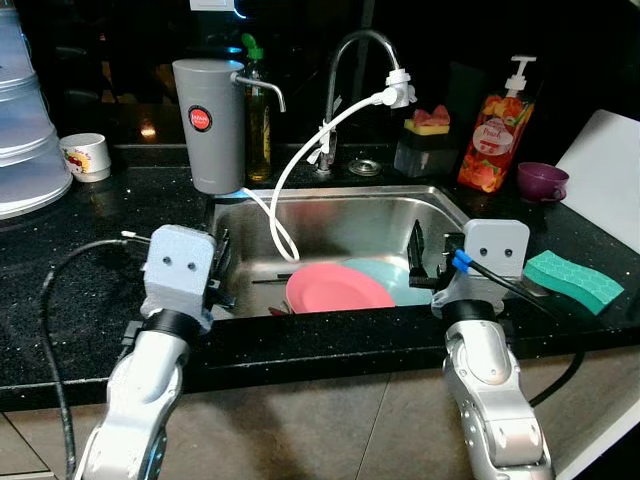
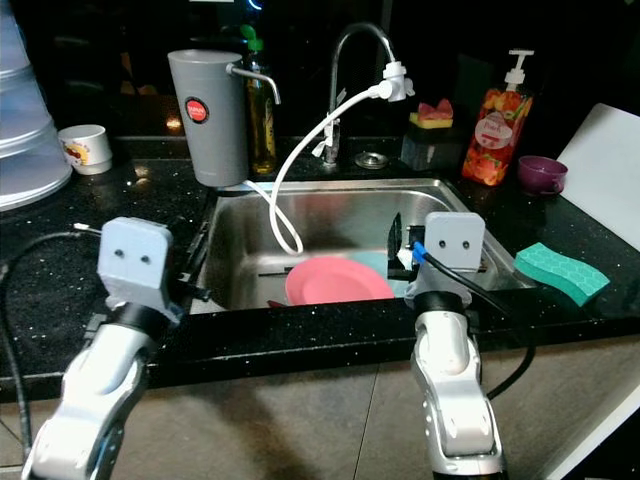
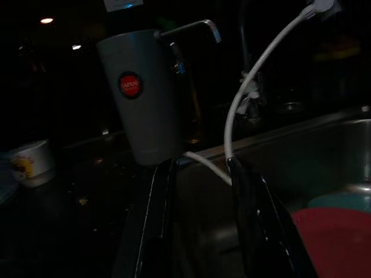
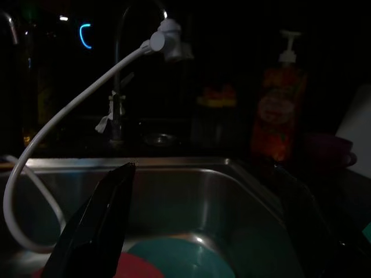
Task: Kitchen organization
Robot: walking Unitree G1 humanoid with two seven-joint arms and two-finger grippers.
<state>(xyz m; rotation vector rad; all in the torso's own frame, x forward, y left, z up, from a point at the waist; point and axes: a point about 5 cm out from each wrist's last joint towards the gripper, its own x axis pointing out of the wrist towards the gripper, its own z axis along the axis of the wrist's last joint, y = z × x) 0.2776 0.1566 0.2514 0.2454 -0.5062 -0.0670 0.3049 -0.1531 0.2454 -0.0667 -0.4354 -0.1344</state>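
Two plates lie in the sink (image 1: 440,205): a pink plate (image 1: 335,290) against the front wall and a teal plate (image 1: 400,280) tucked partly under it toward the right wall. A white hose (image 1: 300,160) runs from the tap (image 1: 350,60) and loops down into the basin at its left side.

Both grippers hang over the front edge of the worktop (image 1: 80,260). The left gripper (image 3: 200,174) sits at the sink's front left corner, its fingers set a narrow gap apart with nothing between them, pointing toward the grey water filter (image 1: 210,125) at the back left corner of the sink. The right gripper (image 4: 203,191) hovers above the sink's front right corner with its fingers spread wide and empty, pointing level across the sink.

Along the back edge stand a green-capped bottle (image 1: 258,110), a small dark holder with a sponge (image 1: 428,140), a soap dispenser (image 1: 495,135) and a purple cup (image 1: 542,182). A green sponge (image 1: 572,280) lies on the worktop right of the sink, and a white mug (image 1: 87,155) sits near the back left.

Judging by the pose, the step in hand concerns the plates, though one scene cannot say whether they are being fetched out or have just been set down. If they are to come out, the right gripper would need to drop lower and pinch a rim; the pink plate's front rim is nearest, and its flat lie makes a rim grip awkward.
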